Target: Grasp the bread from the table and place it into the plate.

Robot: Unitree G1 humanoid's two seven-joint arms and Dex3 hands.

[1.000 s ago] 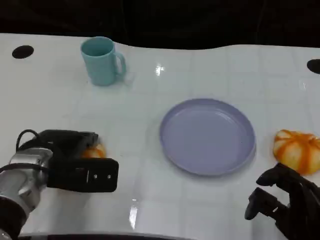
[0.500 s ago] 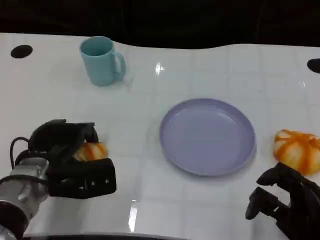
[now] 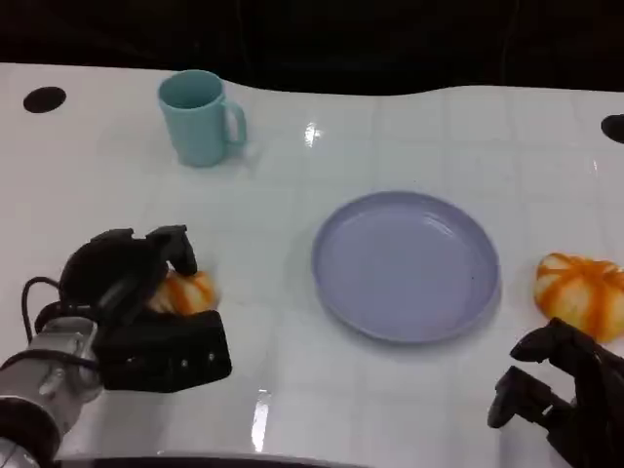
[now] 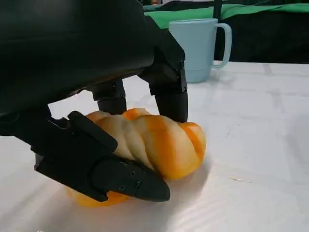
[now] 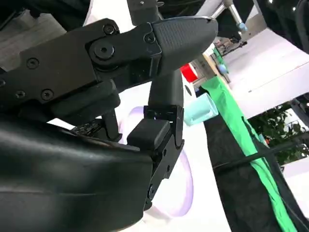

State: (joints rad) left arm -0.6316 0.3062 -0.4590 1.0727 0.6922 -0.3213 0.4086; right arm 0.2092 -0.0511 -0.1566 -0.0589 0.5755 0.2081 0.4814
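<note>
Left hand [image 3: 132, 292] grasping bread [image 4: 154, 142] (twist visible at wrist), right hand [image 3: 565, 395] released

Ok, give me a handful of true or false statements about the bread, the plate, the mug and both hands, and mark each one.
1. The left hand has its fingers around the twisted orange-and-cream bread roll. True.
2. That roll already lies in the round lavender plate. False: it is on the white table, to the left of the plate, which holds nothing.
3. The light-blue handled mug stands upright at the far side of the table. True.
4. The right hand grips the second orange-striped bun. False: it holds nothing, and the bun sits apart from it, right of the plate.
5. The mug lies tipped on its side. False: it is upright.
</note>
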